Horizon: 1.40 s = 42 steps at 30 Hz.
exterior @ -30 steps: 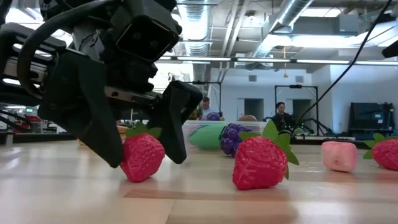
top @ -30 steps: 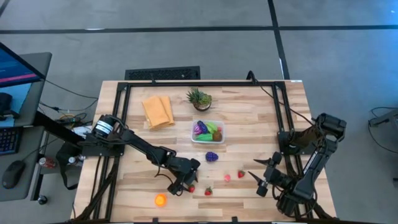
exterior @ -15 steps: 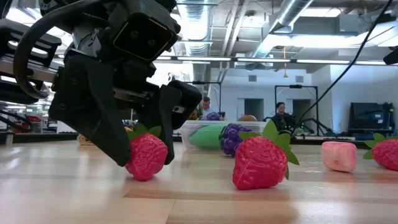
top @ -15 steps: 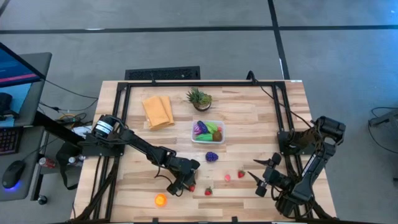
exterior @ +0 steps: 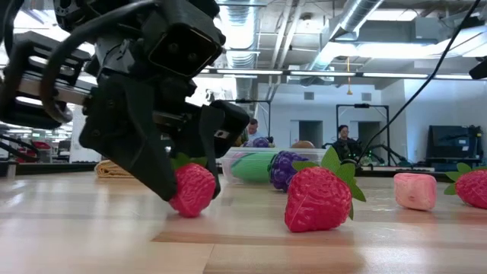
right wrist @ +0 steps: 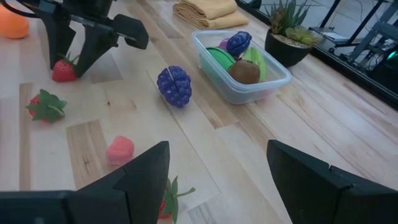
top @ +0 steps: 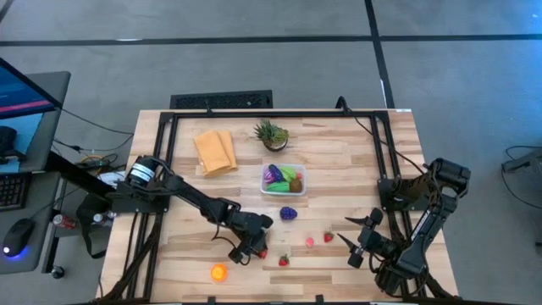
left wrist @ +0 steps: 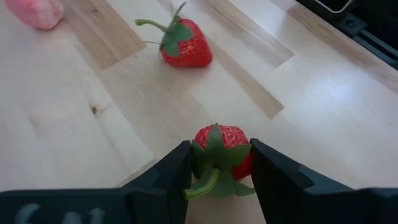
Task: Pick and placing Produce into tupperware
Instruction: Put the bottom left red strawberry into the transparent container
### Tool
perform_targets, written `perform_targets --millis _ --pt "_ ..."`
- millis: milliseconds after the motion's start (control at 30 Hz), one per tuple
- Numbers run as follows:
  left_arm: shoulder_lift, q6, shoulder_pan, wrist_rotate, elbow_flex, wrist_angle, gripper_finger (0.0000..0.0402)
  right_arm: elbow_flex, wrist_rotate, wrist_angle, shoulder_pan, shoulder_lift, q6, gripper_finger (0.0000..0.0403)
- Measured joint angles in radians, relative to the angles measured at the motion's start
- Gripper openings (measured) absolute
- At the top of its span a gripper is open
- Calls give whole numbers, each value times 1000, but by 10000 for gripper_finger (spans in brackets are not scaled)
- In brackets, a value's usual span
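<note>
My left gripper is down at the table's near middle, shut on a small red strawberry, which also shows in the low view. The clear tupperware stands mid-table holding purple, green and brown produce. A purple berry, two more strawberries, a pink piece and an orange fruit lie loose on the wood. My right gripper waits open at the near right, holding nothing. My left gripper pinches the strawberry's two sides between its two fingers, just below the green leaf cap. The fingers come down slanting from above. The strawberry's underside rests on the table, with the leaves pointing up toward the wrist.
A spiky potted plant and a folded yellow cloth sit at the far side, behind the tupperware. A black frame runs round the table's edges. Bare wood lies between the loose fruits and the tupperware.
My left gripper has shut its fingers from either side onto the strawberry and taken hold of it. The strawberry has shifted a little along the table as the fingers closed. It stays on the wood.
</note>
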Motion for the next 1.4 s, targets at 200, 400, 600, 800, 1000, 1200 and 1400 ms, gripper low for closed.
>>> perform_targets --millis 200,400,600,800,1000,1200,1400 --pt "-15 1 22 -8 -2 0 139 0 -1 1 1 0 0 265" --pt "-99 36 53 -60 -1 -33 139 0 -22 2 1 0 0 265" --pt "-220 91 96 -276 -1 -130 139 0 -23 2 4 0 0 265" --pt "-298 129 179 -418 -1 -202 139 0 -23 11 19 0 7 265" --pt "-304 135 291 -428 -1 -245 139 0 -23 17 35 0 19 265" --pt "-304 140 369 -423 -1 -263 139 0 -23 25 34 0 19 265" --pt "-299 140 413 -368 -1 -295 139 0 -23 26 35 0 18 265"
